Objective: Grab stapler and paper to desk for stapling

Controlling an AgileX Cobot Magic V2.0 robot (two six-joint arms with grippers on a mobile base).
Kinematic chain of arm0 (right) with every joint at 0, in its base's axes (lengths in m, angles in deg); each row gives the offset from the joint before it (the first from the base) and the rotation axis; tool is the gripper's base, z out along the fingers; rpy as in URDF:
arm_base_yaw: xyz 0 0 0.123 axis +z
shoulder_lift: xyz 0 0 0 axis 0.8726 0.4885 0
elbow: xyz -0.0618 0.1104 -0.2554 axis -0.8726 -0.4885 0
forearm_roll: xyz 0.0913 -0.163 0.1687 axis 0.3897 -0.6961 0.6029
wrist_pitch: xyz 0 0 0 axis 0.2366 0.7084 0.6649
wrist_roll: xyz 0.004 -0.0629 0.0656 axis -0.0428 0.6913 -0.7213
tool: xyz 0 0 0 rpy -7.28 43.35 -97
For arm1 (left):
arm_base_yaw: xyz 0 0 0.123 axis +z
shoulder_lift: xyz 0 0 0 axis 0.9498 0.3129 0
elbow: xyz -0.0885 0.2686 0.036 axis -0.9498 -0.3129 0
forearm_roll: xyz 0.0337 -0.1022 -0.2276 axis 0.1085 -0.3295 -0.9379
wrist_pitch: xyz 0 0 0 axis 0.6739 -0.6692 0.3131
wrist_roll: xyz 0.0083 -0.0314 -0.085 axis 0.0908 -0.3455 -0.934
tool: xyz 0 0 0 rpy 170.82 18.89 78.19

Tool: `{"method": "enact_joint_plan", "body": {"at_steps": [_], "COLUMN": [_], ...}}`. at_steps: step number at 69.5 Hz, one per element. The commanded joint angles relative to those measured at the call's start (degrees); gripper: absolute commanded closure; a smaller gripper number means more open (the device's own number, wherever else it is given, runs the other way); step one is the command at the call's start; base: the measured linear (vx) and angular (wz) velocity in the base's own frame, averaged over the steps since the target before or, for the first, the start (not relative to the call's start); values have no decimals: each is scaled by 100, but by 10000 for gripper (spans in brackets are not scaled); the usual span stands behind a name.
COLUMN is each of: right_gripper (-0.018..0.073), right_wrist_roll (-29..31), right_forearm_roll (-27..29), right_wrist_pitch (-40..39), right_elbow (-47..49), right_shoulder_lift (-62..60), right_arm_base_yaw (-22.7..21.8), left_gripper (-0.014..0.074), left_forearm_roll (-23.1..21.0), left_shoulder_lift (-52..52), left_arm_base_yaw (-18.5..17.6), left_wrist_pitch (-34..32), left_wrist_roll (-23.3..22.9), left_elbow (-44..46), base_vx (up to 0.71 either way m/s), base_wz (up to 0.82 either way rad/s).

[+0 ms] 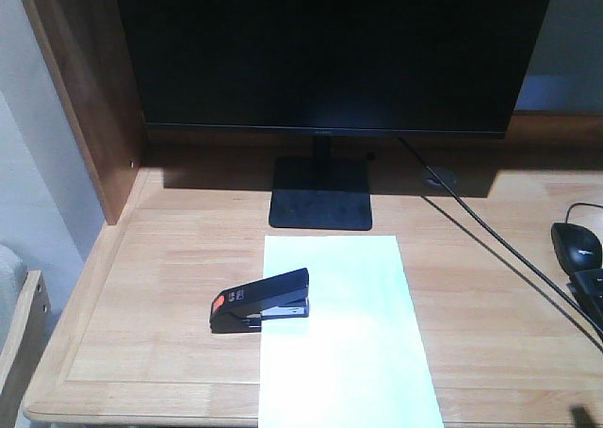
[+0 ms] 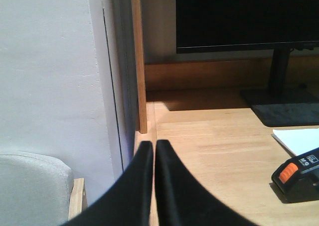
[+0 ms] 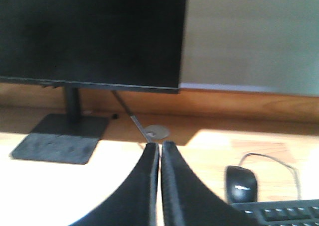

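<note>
The black stapler (image 1: pixel 261 301) with its orange-red patch at the left end lies on the desk (image 1: pixel 151 287), its right half resting on the left edge of the white paper (image 1: pixel 349 343). The sheet lies flat in front of the monitor and reaches over the desk's front edge. In the left wrist view my left gripper (image 2: pixel 153 144) is shut and holds nothing; it hovers by the desk's left edge, with the stapler (image 2: pixel 298 178) and a corner of the paper (image 2: pixel 299 139) off to its right. My right gripper (image 3: pixel 160 145) is shut and holds nothing, above the desk (image 3: pixel 279 136) left of the mouse.
A large black monitor (image 1: pixel 330 51) on a flat base (image 1: pixel 320 194) stands at the back, with a cable (image 1: pixel 490 244) running to the right. A black mouse (image 1: pixel 577 244) and a keyboard corner (image 1: pixel 592 291) lie at the right. A wooden side panel (image 1: pixel 85 98) borders the left.
</note>
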Motion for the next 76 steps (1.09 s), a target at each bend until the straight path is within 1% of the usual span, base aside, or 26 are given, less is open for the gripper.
{"method": "enact_joint_plan", "body": {"at_steps": [1,13,23,27,30,35,76], "right_gripper": [569,569,569,569,569,569,569], "right_wrist_roll": [4,-44,-44,-33,28,42,37], "right_forearm_roll": [-77,-66,-72,-65,-70,-106,-96], "right_wrist_pitch": [-414,-914,-994,-708,-641,-736,-736], "right_elbow": [-117,-1011,-1621,-1624,-1624,-1624,-1624], "right_shoulder_lift": [-191,-793,-1445,-1726,-1891,-1846,-1862], "right_arm_base_yaw": [-90,-90,-90,-90,-90,-90,-90], "left_gripper": [603,603,603,603,603,603,603], "left_forearm_roll": [-69,-69,-69,-69,-69,-69,-69], "left_shoulder_lift": [-95,-95,-95,-95,-95,-90,-90], "left_arm_base_yaw": [6,6,6,6,6,6,6], "left_wrist_pitch": [-444,-444,-444,-444,-444,-444,-444], "left_wrist_roll": [-46,-46,-46,-46,-46,-46,-46], "left_elbow": [-49,-49,-49,-49,-49,-49,-49], "base_vx": [0,0,0,0,0,0,0], "base_wz": [0,0,0,0,0,0,0]}}
